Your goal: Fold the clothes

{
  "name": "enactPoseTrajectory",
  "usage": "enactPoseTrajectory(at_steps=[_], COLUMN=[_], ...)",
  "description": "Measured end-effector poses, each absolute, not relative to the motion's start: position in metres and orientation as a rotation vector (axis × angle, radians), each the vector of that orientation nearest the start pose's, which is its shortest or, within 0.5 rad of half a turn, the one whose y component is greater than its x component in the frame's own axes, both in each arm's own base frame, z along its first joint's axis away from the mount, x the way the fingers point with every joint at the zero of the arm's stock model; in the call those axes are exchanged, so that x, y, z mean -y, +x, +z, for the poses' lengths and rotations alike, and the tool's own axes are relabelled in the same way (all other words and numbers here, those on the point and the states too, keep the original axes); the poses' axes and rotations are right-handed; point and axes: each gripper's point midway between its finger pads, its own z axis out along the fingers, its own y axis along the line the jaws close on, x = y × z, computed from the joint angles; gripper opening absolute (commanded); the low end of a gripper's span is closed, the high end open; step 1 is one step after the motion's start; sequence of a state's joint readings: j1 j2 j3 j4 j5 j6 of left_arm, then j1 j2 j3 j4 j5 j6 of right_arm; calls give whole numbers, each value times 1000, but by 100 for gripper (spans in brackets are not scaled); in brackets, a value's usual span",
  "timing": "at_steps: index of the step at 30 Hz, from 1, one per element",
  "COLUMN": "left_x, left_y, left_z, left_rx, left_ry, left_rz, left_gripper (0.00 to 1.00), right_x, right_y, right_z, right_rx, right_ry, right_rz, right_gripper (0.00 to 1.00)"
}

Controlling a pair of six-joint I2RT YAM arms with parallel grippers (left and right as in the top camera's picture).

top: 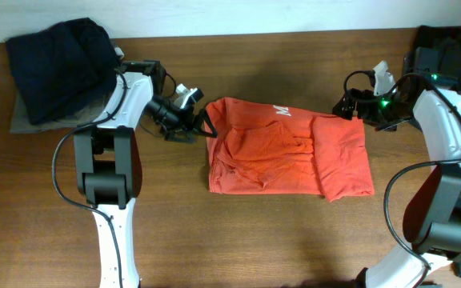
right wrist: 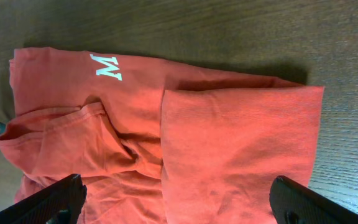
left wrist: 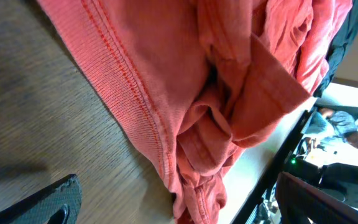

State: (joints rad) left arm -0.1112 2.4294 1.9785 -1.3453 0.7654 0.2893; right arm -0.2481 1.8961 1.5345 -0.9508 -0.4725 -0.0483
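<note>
Overhead: T-shirt half-folded, lettering mostly hidden, perhaps "M"; left jaws spread, right jaws spread.

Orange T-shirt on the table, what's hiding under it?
The red-orange cotton T-shirt lies on the brown wooden table. Only a white letter M shows; folded-over layers hide any other print. Whether anything else lies beneath cannot be seen.

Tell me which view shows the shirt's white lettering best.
Right wrist: the lettering sits large and sharp on the shirt. Overhead shows it only as a tiny white mark; left wrist shows only bunched fabric, no lettering.
</note>
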Motion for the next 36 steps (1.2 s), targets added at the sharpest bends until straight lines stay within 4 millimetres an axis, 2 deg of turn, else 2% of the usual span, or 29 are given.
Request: enactPoseTrajectory(at_steps=[7, 16, 24, 30, 33, 36], left_x=[173, 193, 231, 247, 248, 246], left_y=[382, 381, 378, 376, 377, 380], left_z=[31, 34, 32, 31, 31, 26], left_rx=[-3020, -2861, -2895, -2949, -2959, -2993], left_ry=[373, 337, 397, 389, 367, 329], left_rz=[-1438, -1648, -1592, -1515, -1504, -1447], left_gripper=[99, 99, 99, 99, 91, 64], right_x=[27, 27, 27, 27, 27, 27], right_y=[422, 425, 424, 424, 424, 423], right_z=[114, 115, 115, 115, 115, 114], right_rx=[-2740, -2729, -2735, -2736, -2736, -2738], right_ry=[184, 209, 212, 214, 214, 217], right_rz=[596, 595, 598, 598, 598, 597], right_gripper=[99, 99, 99, 99, 99, 99])
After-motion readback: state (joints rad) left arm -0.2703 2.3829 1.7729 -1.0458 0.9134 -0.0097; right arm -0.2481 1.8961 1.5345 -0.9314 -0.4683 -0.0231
